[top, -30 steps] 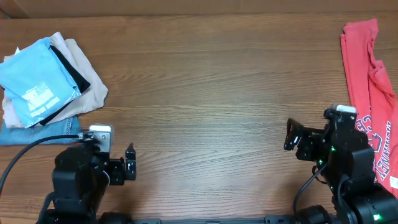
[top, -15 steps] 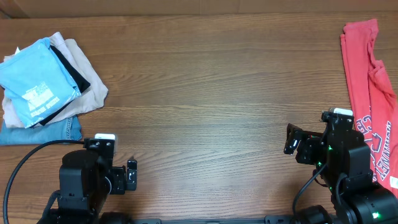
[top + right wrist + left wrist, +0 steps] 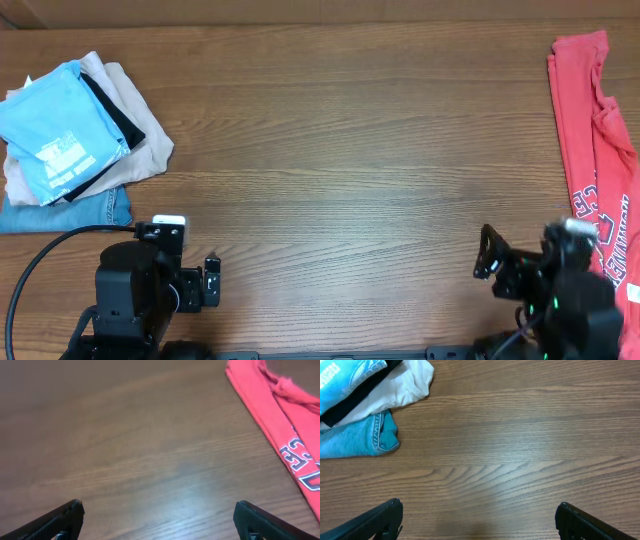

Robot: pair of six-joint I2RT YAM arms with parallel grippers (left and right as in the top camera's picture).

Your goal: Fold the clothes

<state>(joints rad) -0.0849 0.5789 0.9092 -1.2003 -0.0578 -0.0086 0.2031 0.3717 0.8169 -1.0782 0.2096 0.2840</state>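
A red T-shirt with white lettering (image 3: 598,140) lies unfolded along the table's right edge; it also shows in the right wrist view (image 3: 285,420). A stack of folded clothes (image 3: 75,130), light blue on top, then black, beige and jeans, sits at the far left; its edge shows in the left wrist view (image 3: 365,405). My left gripper (image 3: 210,283) is open and empty over bare wood near the front edge, right of the stack. My right gripper (image 3: 488,265) is open and empty near the front edge, left of the red shirt.
The wooden table (image 3: 340,150) spreads between the stack and the red shirt. A black cable (image 3: 40,262) runs from the left arm off the left edge.
Both arms pulled back toward the front edge. The left arm retreated first and then held still; the right arm retreated in the last half second. Both grippers stayed open and empty.
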